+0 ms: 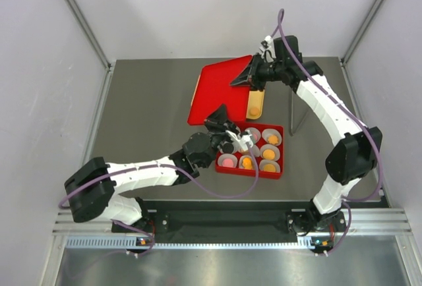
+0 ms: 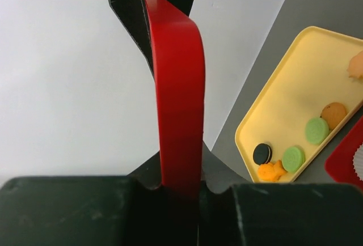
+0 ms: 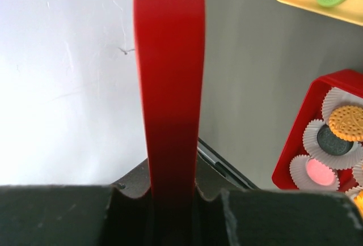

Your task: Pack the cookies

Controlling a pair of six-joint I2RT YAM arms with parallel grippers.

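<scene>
Black pincer fingers fill the bottom of both wrist views, and between each pair runs the thin edge of a glossy red lid (image 2: 178, 87), seen edge-on with rounded corners. The left pincer (image 2: 181, 186) is pinching the lid's near edge, and the right pincer (image 3: 173, 192) is pressed onto its far right edge, so the smooth plastic panel hangs between them over the grey table (image 1: 145, 114). In the overhead view the lid and the right wrist cover part of a shallow yellow tray (image 2: 283, 87), where loose cookies (image 2: 316, 130) lie: small flat discs in green, orange and black. Just nearer stands a red box (image 3: 295, 138) with white pleated paper cups (image 3: 311, 132), each holding one cookie in orange, black or pink. The left wrist hangs over the box's left corner and hides some cups. The left arm lies low across the table from its base, its wrist bent up to the lid. The right arm rises to a high elbow at the right, then reaches back and leftwards. Both arms have white shells, black joints and a purple cable.
</scene>
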